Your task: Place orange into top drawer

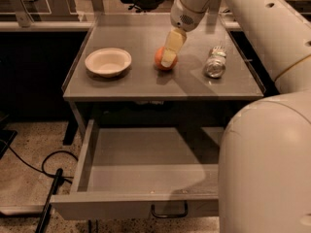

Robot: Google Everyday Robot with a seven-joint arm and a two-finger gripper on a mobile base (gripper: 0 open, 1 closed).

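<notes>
The orange sits on the grey table top, near its middle. My gripper comes down from above right over the orange, covering its right side. I cannot tell whether it grips the fruit. The top drawer is pulled open below the table top and holds nothing; its front panel with the dark handle faces the camera.
A white bowl stands on the table's left part. A crushed silver can lies on the right. My white arm fills the right side of the view. A black cable lies on the floor at left.
</notes>
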